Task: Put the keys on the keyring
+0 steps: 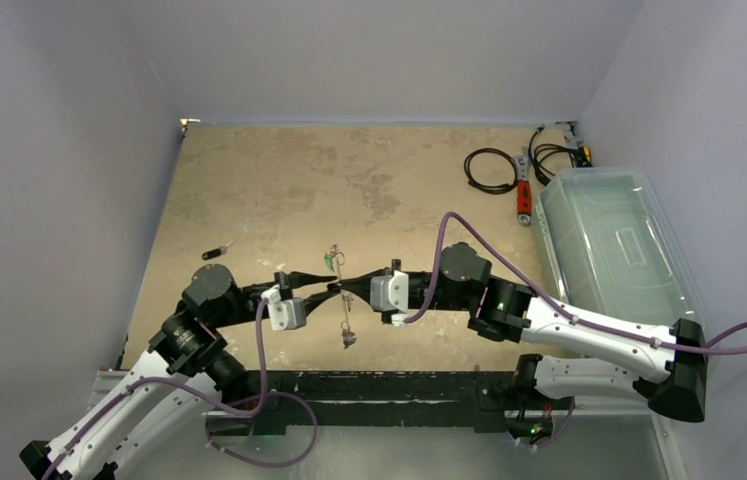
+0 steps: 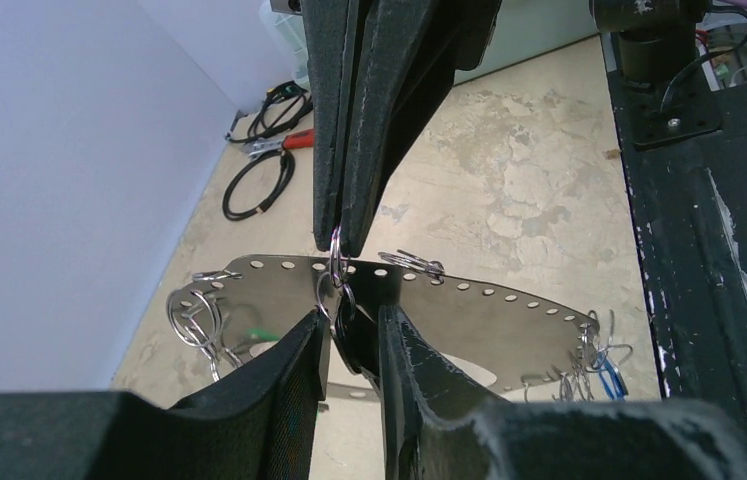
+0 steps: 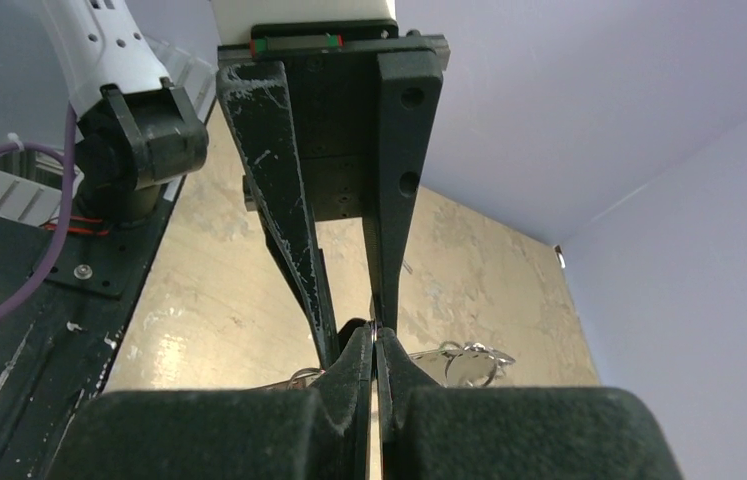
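Left tool [image 2: 351,320] is narrow on what I think is a black key [image 2: 349,342], right tool [image 2: 335,232] nose-to-nose with it, clamped on a split ring [image 2: 337,258], keyring [image 2: 509,315] crosswise to both.

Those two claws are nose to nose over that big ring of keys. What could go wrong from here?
1. The right claw pinches a thin small ring by its very tips; it could slip out, and the keyring might drop to the table.
2. The left claw, part open around what looks like a dark key, sits almost touching the right one; a small misstep could knock them together.
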Controlling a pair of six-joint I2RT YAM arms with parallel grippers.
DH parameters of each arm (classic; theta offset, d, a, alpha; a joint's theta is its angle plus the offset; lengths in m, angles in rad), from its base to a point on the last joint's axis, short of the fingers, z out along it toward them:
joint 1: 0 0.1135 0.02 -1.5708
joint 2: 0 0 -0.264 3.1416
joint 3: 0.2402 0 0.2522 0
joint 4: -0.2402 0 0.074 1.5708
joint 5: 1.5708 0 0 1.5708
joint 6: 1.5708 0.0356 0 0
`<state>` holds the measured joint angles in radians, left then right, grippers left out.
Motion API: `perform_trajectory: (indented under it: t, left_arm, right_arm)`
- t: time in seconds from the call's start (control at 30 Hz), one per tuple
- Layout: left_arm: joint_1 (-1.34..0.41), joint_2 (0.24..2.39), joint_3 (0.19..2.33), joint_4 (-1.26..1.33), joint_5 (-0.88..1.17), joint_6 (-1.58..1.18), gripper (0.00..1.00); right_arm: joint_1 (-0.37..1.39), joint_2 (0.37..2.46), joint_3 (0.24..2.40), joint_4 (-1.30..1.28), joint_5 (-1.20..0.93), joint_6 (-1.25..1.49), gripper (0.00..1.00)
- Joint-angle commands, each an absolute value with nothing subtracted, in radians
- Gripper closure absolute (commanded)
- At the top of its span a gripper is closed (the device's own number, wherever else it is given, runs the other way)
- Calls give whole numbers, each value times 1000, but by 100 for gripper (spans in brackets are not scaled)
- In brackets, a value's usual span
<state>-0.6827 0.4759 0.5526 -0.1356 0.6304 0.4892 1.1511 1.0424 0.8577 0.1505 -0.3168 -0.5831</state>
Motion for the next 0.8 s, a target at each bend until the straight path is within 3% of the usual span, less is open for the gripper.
perform_trajectory:
  t: [0.0,0.37,0.57,0.77]
  left_arm:
    - [-678,485,579,-107,661,482,75]
    - [-679,456,575,-103,666,489,68]
    - [-678,423,566,-88,681,488,56]
    - [-678,408,566,-84,689,488,55]
  right_arm:
    - [1154,1014,854,260,-360,-565,100]
    - [1154,1015,829,306,-335,-554,100]
    - [1153,1021,823,314,-321,-553,100]
    - [1154,1019,817,323,-312,-554,100]
